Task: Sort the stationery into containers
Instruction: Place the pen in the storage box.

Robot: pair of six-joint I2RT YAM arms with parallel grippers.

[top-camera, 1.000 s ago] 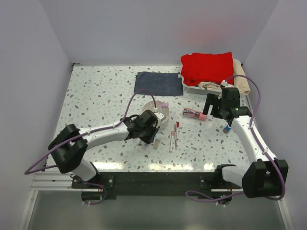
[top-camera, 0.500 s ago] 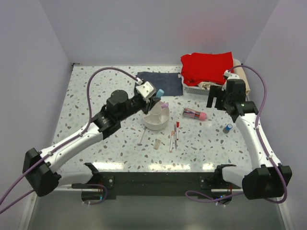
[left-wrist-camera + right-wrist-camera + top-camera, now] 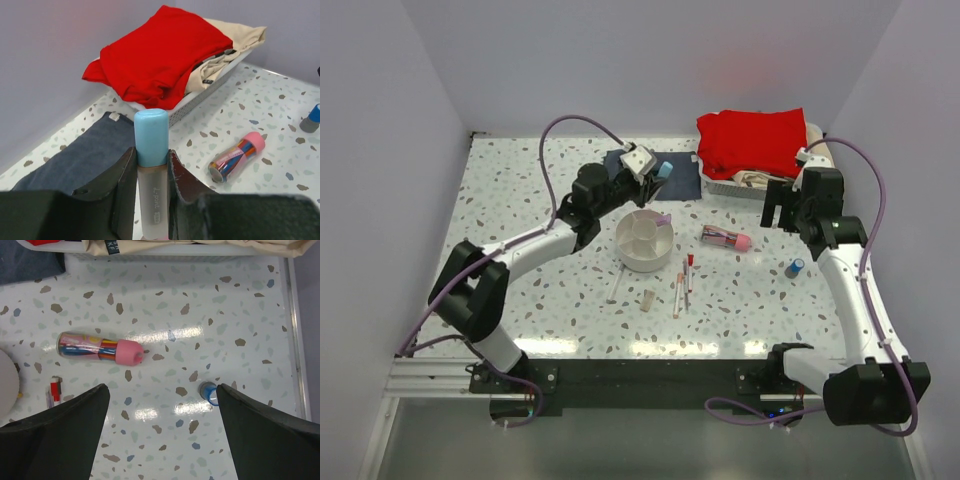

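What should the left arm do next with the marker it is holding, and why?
Probably carry the marker toward the near side until it is over the divided bowl, then lower it into a compartment. The left gripper is shut on the blue-capped marker, held cap-up over the dark-blue cloth on the far side of the bowl, so releasing here would likely miss the bowl.

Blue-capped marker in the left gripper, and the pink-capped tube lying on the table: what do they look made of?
Blue-capped marker: probably plastic; matte light-blue cap, frosted translucent barrel with printing showing.
Pink-capped tube: seemingly clear glossy plastic, since coloured sticks show through its wall; cap opaque pink, smooth.
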